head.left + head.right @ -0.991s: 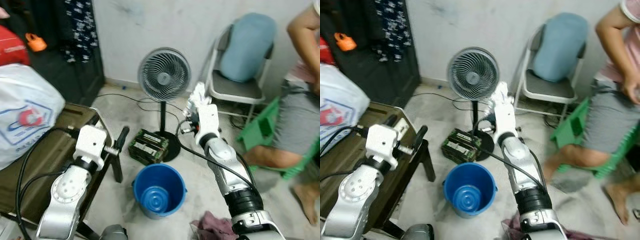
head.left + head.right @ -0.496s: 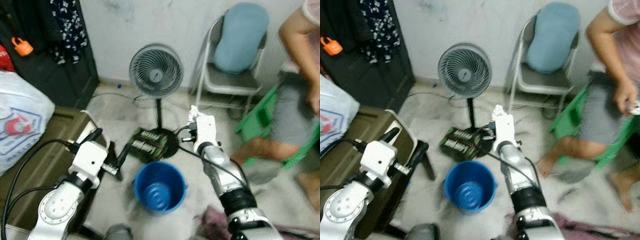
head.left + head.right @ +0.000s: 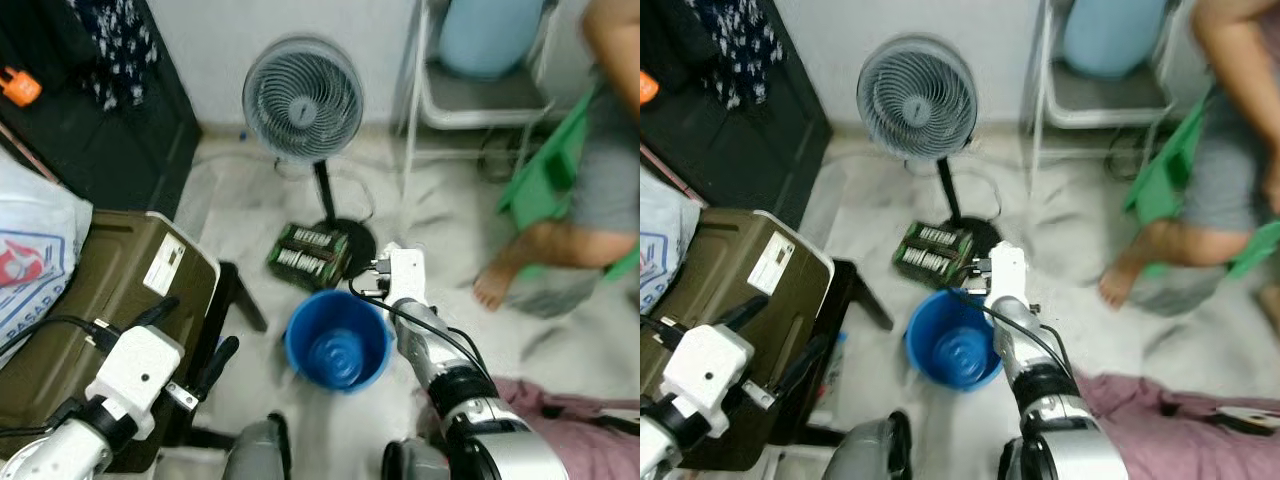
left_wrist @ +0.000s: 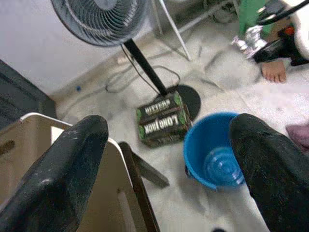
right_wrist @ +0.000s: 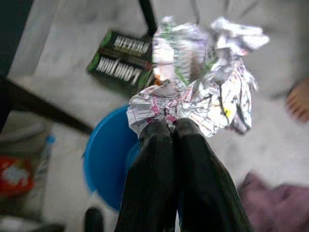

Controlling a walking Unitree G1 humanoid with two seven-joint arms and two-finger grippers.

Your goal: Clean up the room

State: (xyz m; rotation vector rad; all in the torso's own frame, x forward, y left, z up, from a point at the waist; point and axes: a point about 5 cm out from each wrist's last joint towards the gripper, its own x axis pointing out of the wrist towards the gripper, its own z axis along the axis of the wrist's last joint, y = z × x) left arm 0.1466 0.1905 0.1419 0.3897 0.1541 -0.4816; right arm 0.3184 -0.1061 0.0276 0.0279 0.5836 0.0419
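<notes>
From the head, the right gripper point(image 3: 385, 272) hangs at the far rim of the round blue plastic bucket point(image 3: 337, 341). Its wrist view shows black fingers point(image 5: 169, 159) clamped on a crumpled printed paper wad point(image 5: 198, 92), so dropping it calls for centring first. The left gripper point(image 4: 169, 159) idles, spread wide.

the bucket point(image 3: 336, 345) sits on the floor just before me, between my two arms. behind it lies the carton point(image 3: 310, 255), touching the base of the fan point(image 3: 302, 100), which stands further back near the wall. to my left is the table point(image 3: 90, 320) with a bag point(image 3: 30, 255) on it. behind the fan, to the right, stands a chair point(image 3: 480, 80), with a person's leg point(image 3: 560, 245) right of it.
</notes>
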